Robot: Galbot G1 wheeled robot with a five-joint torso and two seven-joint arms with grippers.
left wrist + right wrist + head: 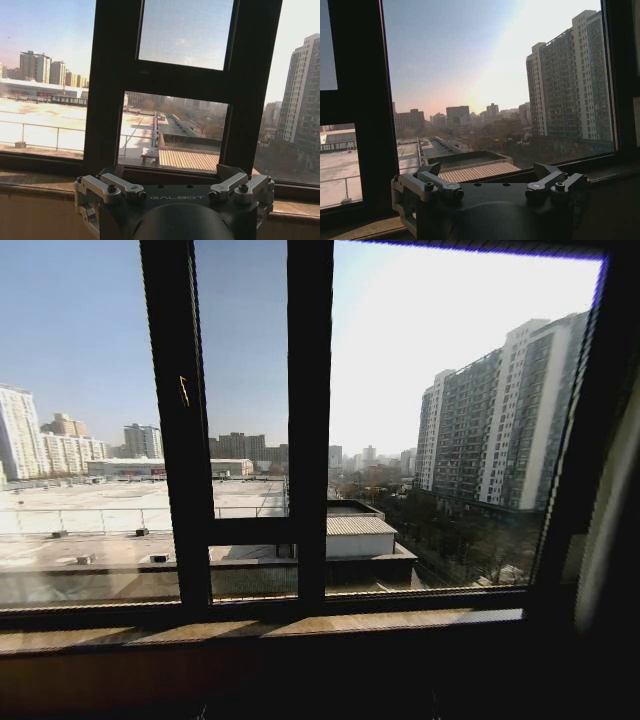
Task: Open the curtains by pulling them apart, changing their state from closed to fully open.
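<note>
Dark window frame (308, 420) stands bare before me; a pale curtain (612, 510) edge hangs far right. Both grippers' (174, 172) (490, 172) jaws spread wide, empty.

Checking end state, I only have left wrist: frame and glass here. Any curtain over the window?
Observer: Head view has the glass uncovered; a pale strip of curtain hangs at the far right edge.
Operator: Left side?
Observer: Head view's left pane is bare glass out to the picture's edge.
Operator: Right arm?
Observer: The right gripper points at the right pane, low by the sill, with no fabric on it.
</note>
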